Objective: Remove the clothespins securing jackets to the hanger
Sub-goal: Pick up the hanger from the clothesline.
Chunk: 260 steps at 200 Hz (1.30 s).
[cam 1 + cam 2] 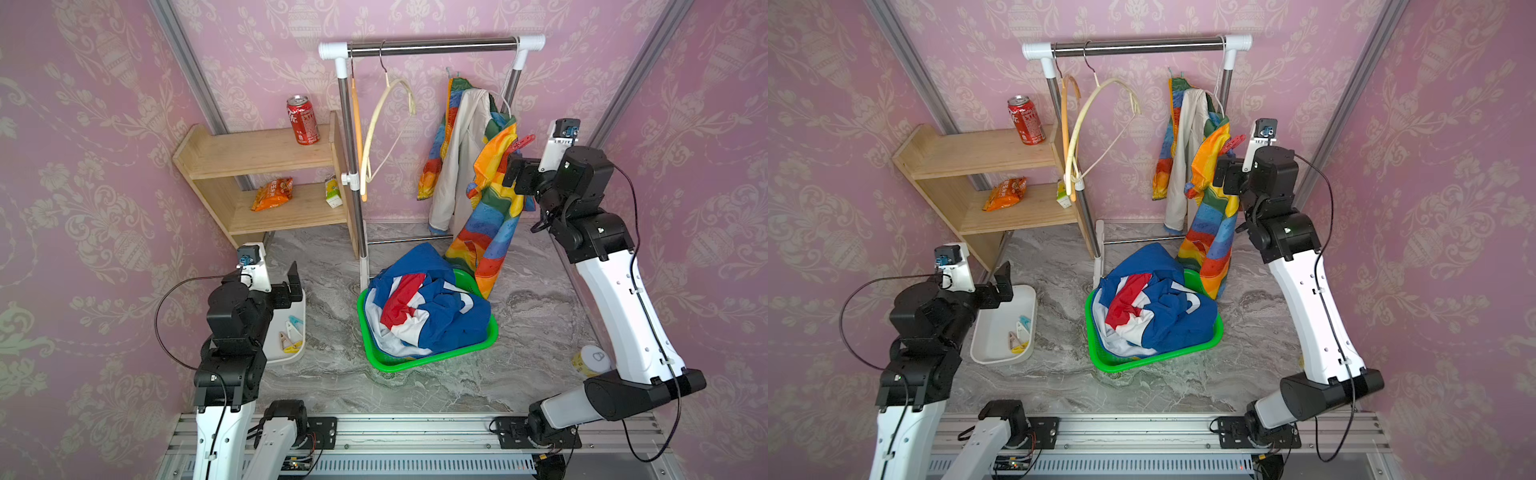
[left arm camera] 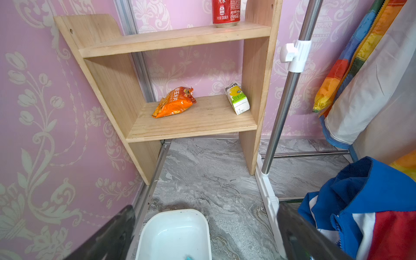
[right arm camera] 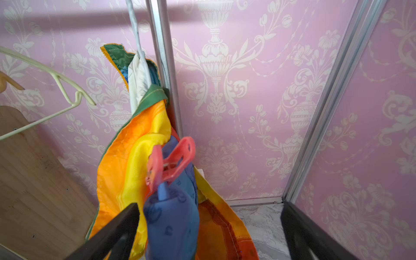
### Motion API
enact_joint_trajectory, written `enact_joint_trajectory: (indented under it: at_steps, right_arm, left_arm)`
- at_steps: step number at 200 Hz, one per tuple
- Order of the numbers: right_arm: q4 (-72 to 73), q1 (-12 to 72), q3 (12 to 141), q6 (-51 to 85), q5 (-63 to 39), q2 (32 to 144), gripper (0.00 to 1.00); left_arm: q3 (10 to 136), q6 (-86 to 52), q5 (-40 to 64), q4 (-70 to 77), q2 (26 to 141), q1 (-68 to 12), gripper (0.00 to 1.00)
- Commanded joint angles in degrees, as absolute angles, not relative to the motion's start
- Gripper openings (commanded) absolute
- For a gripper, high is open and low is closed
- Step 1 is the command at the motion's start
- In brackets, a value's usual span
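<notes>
Red plastic spring clothespin (image 3: 171,161) on rainbow patchwork jacket (image 3: 126,162), just ahead of right tool (image 3: 209,206), jaws spread wide, empty.

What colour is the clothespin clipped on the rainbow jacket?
The clothespin is red, seen best in the right wrist view.

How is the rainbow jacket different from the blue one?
The rainbow jacket hangs on the rack, while the blue jacket lies crumpled in the green basket. The rainbow jacket carries a red clothespin; no pin shows on the blue jacket. Both are thin, brightly coloured jackets.
</notes>
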State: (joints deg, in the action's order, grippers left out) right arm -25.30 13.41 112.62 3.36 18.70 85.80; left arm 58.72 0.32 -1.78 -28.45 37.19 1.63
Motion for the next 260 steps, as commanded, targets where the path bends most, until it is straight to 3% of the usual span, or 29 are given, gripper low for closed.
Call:
enact_joint_trajectory:
  at_steps: [1,22,46,84,112,128,170,260]
  right_arm:
    - [-21.5,13.3,113.5,5.4,13.1,86.9,1.0]
    - [-22.7,13.2,117.7,5.9,10.1,90.7,0.94]
    - [-25.5,13.3,123.0,5.4,8.3,94.5,0.77]
    - [-30.0,13.3,128.1,5.4,5.8,98.9,0.39]
    - [-32.3,13.5,130.7,5.3,4.0,101.4,0.21]
    - [-33.7,13.8,132.5,4.7,4.2,102.8,0.0]
    - [-32.2,15.6,133.1,2.5,9.1,102.9,0.0]
    - [-18.7,18.2,132.3,-1.4,11.3,91.2,0.0]
  left_arm:
    - [59.0,1.1,-2.2,-30.2,37.4,1.2,0.99]
    - [59.8,1.3,-2.0,-29.9,38.3,1.2,0.99]
    - [60.1,1.5,-2.0,-30.0,38.2,1.2,0.99]
    - [59.7,1.8,-3.7,-30.6,36.9,1.2,0.99]
    - [60.1,1.8,-4.0,-30.7,37.1,1.2,0.99]
    - [60.4,1.8,-4.2,-30.7,37.2,1.3,0.99]
    - [60.7,1.6,-5.0,-31.2,37.0,1.2,0.99]
    - [60.2,-0.1,-4.4,-29.6,37.9,1.2,0.99]
